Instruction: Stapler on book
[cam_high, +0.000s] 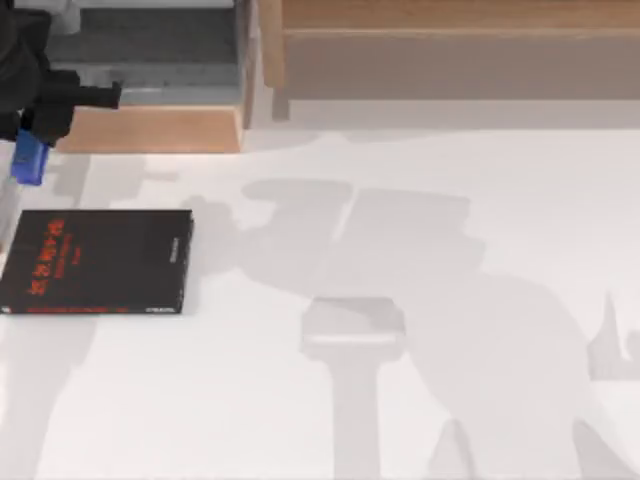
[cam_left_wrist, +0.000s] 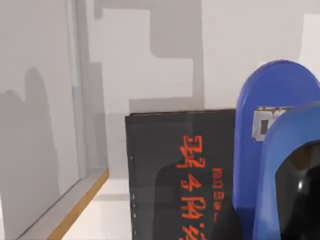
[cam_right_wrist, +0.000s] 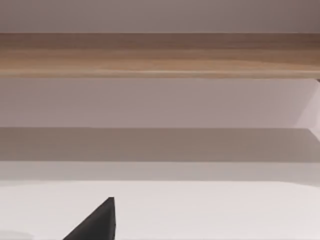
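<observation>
Jaws of the left gripper (cam_high: 30, 135) were pinched on the stapler (cam_high: 28, 160) at the far upper left of the top view, where the dark arm reached in from the frame's corner. Largest in the scene was the white table (cam_high: 420, 300), crossed by broad grey shadows, with a wooden-edged shelf unit (cam_high: 150, 128) along its upper edge. Next in size was the book (cam_high: 95, 262), a flat black rectangle with red lettering, which lay on the table at the left of the top view, below the gripper and apart from it. In the left wrist view the book (cam_left_wrist: 170, 175) sat lower in the frame with its red letters facing up, while the blue stapler (cam_left_wrist: 260, 150) stood close to the camera at the right, overlapping the book's edge in the picture. Smallest was the stapler itself, hanging blue below the gripper and above the book's upper left corner in the top view, held off the cover.
</observation>
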